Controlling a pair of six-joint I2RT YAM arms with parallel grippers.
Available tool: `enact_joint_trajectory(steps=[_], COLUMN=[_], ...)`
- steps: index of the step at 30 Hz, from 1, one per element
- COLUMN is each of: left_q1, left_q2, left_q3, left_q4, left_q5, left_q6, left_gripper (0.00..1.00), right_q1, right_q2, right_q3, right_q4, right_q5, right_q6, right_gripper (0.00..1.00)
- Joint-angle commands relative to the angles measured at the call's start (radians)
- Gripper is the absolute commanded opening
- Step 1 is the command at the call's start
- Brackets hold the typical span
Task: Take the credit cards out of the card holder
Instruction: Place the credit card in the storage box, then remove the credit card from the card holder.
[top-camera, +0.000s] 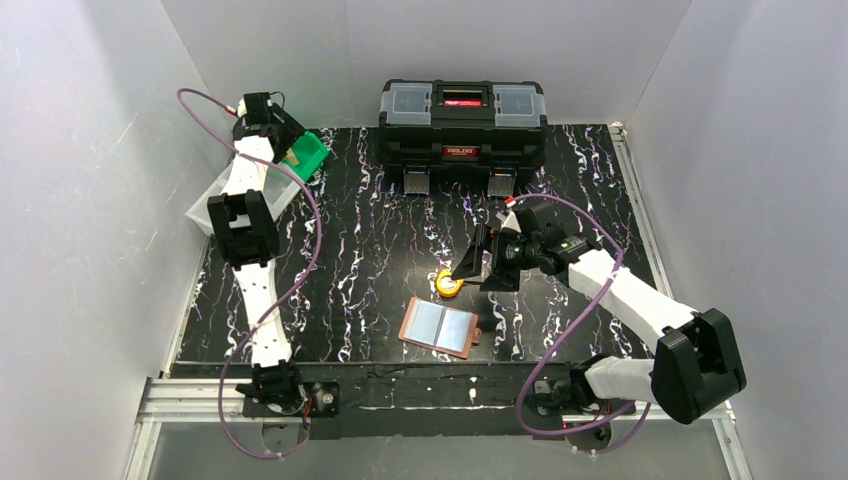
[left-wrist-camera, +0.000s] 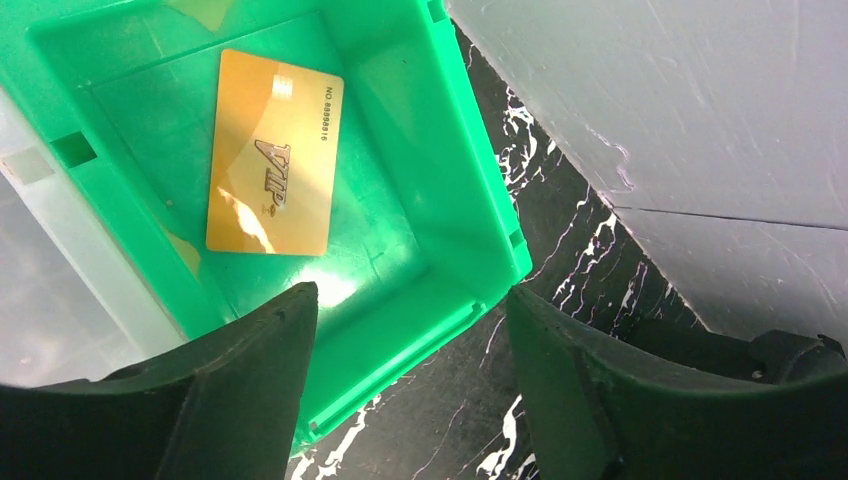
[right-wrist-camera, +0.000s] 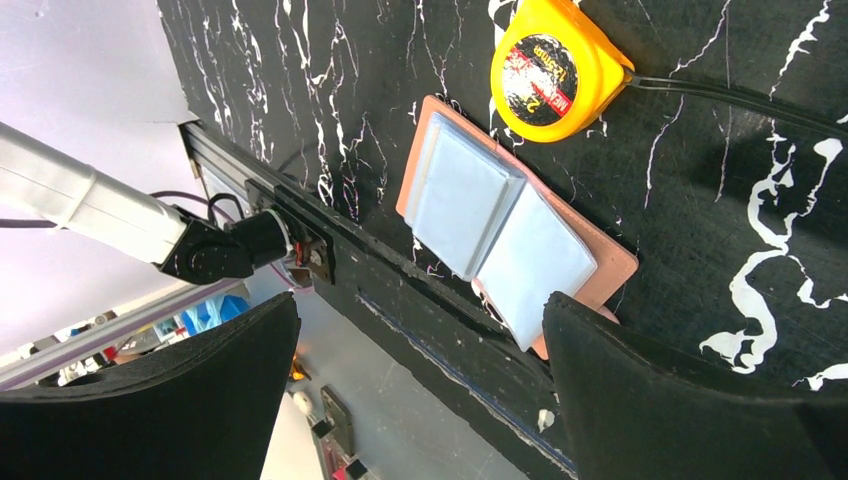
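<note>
The card holder (top-camera: 438, 327) lies open near the table's front edge, its tan leather rim around pale bluish sleeves (right-wrist-camera: 500, 215). One gold credit card (left-wrist-camera: 274, 152) lies flat on the floor of the green bin (left-wrist-camera: 440, 170). My left gripper (left-wrist-camera: 410, 296) hangs open just above that bin's near corner, with nothing between its fingers. My right gripper (right-wrist-camera: 420, 305) is open and empty, hovering over the table behind the holder, beside the yellow tape measure (right-wrist-camera: 555, 68). No other cards show.
The green bin (top-camera: 312, 155) sits at the back left against a clear white bin (top-camera: 228, 200). A large black toolbox (top-camera: 463, 125) stands at the back centre. The tape measure (top-camera: 449, 284) lies just behind the holder, close to my right gripper (top-camera: 478, 264).
</note>
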Motion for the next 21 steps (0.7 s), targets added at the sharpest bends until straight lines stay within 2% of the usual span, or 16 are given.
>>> enact_joint_trajectory(steps=[1,6,9,15,21], left_q1=[0.008,0.006,-0.001,-0.062,-0.229], left_q2=[-0.073,-0.158,-0.255,-0.495,-0.783], left_q3=[0.024,-0.021,-0.105,-0.379,-0.704], left_q4=[-0.009,-0.028,-0.050,-0.111,-0.216], left_q5=[-0.008,0.025,0.064,0.126,0.137], left_q6=[0.027,0.047,0.046,0.066,0.107], left_gripper=[0.71,0.76,0.78,0.79,0.79], right_q1=[-0.003,-0.002,0.008,0.061,0.160], right_q2=[-0.011,-0.015,-0.010,-0.009,-0.012], right_q3=[0.032,0.027,0.015,0.010,0.012], right_q4=[0.029,0.010,0.006,-0.013,-0.036], right_q5=[-0.015,0.016,0.034,0.098,0.183], right_q6=[-0.013,-0.012,-0.007,0.015,0.062], right_gripper=[0.99,0.98,0.98,0.98,0.98])
